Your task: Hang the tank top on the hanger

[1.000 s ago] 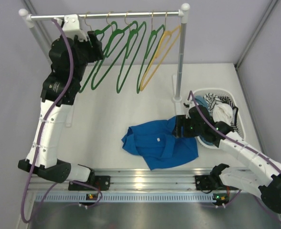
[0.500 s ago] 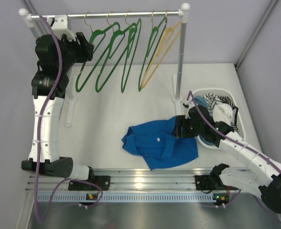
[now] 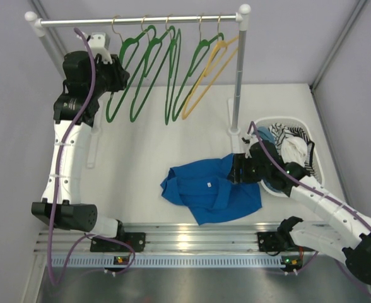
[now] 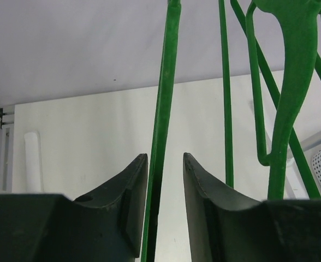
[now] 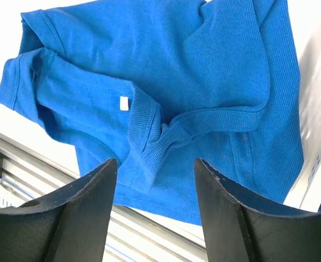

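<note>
The royal-blue tank top point(image 3: 211, 189) lies crumpled on the table near the front edge; it fills the right wrist view point(image 5: 166, 71). My right gripper point(image 3: 239, 169) hovers open over its right edge, jaws wide apart point(image 5: 155, 161), holding nothing. Several green hangers hang from the rail. My left gripper point(image 3: 118, 71) is raised at the leftmost green hanger point(image 3: 127, 79). In the left wrist view one thin arm of that hanger point(image 4: 166, 109) runs between the jaws point(image 4: 165, 161), against the left finger, with a gap to the right finger.
The metal rail point(image 3: 141, 21) stands at the back on a white post point(image 3: 238, 82). More green hangers point(image 3: 173, 69) and a yellow-orange hanger point(image 3: 211, 69) hang on it. A white basket point(image 3: 280, 119) of clothes sits at the right, beside my right arm.
My left arm moved down by the rail, and the hangers swayed with it. The right arm and the tank top have not moved.
</note>
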Robot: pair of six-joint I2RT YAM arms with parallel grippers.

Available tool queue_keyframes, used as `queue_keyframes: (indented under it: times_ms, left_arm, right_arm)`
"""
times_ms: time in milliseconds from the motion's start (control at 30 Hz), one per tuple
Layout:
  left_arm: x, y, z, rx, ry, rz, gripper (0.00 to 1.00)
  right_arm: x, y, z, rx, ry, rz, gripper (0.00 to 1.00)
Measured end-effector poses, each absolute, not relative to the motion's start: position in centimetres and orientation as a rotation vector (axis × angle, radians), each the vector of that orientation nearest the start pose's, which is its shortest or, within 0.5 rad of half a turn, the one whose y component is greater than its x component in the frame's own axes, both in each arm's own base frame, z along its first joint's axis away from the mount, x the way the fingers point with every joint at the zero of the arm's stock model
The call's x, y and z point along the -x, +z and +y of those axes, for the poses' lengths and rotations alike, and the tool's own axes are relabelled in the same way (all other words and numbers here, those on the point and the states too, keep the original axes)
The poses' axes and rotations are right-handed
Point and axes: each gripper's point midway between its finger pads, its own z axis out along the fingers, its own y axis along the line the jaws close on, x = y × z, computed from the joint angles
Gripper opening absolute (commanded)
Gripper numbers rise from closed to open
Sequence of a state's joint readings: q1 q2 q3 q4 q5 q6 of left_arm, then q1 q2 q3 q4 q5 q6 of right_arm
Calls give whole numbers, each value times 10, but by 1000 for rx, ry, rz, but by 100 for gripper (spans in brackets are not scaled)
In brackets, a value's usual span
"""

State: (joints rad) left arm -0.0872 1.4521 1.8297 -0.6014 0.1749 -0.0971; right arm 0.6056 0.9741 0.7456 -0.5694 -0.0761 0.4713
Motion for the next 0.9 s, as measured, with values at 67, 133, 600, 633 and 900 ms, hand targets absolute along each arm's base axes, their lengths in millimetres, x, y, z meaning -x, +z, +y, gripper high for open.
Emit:
queue_keyframes:
  times_ms: [67,133,600,633,900]
  left_arm:
    - [-421,426,-71,-118,-287,1797,28]
    - [-421,425,-71,-119,-282,1800,19]
    - [-421,437,-64,-104,-244,1771,0]
    - [-420,440,-64,-103,-242,1761,0]
    - [-405,462,-62,-103,-238,1704,0]
  right_arm:
    - [-204,131,180,202,592,2442,58]
    - [-204,131,180,202,592,2443,57]
    - [-203,132,180,211,592,2437,53]
    - [-204,132,180,213,592,2436,53]
    - [-203,133,181,216,599,2437,52]
